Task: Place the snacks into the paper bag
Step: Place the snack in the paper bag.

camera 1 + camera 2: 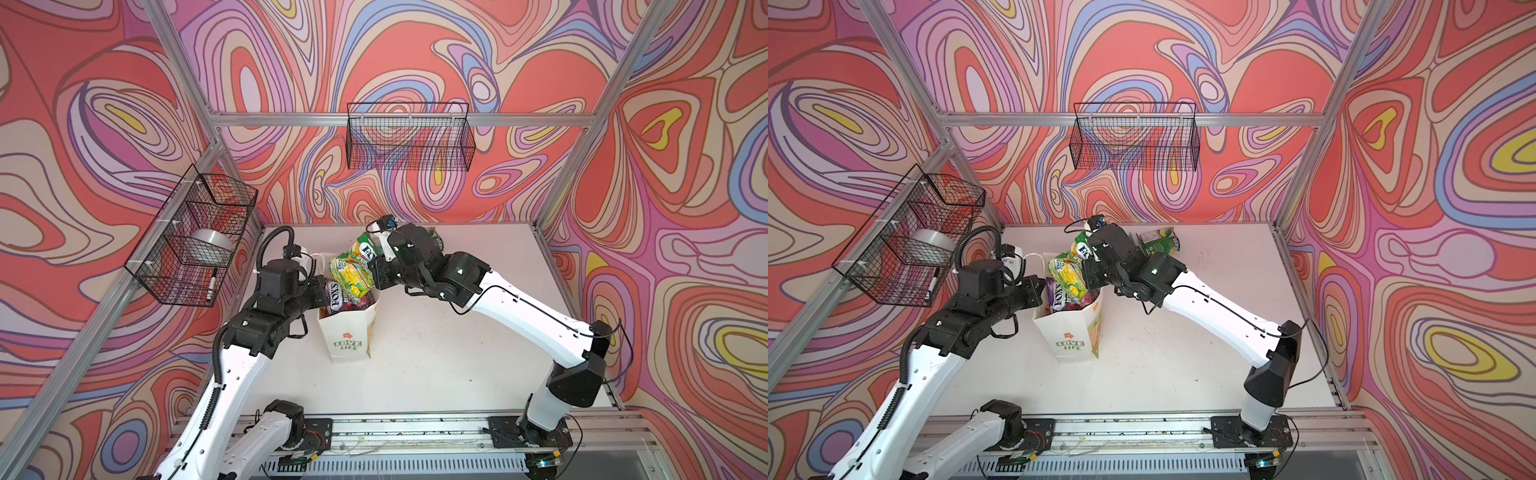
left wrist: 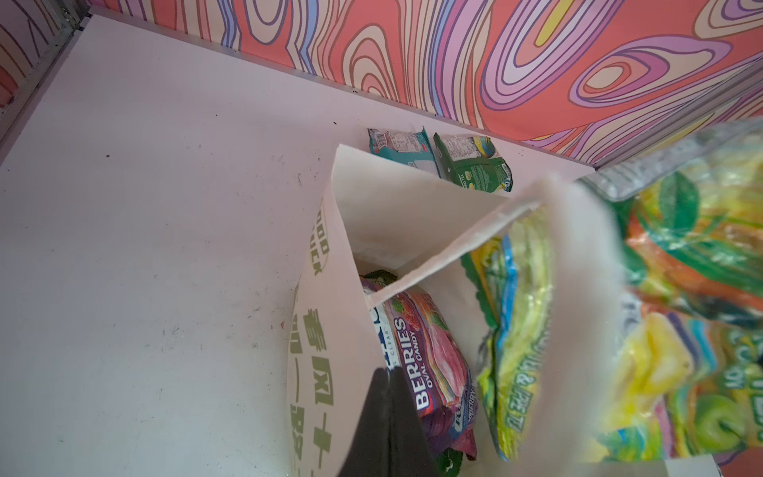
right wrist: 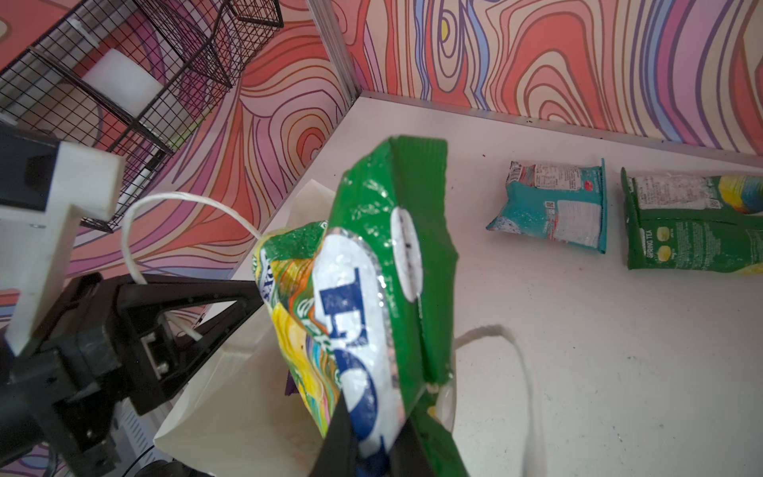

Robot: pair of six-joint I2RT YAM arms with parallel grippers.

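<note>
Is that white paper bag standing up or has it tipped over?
Upright: the paper bag stands on its base, mouth open upward, with snacks poking out the top.

Left arm and right arm angled inward, wrists close together, both jaws pinched closed

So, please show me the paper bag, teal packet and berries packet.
paper bag (image 1: pixel 347 332): in a top view, printed front.
teal packet (image 3: pixel 553 206): right wrist view, back panel.
berries packet (image 2: pixel 413 363): left wrist view, label.

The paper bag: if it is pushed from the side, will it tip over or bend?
Probably tips easily: the paper bag stands tall and narrow, with packets sticking above its rim. Its thin walls likely bend; one looks folded inward.
</note>
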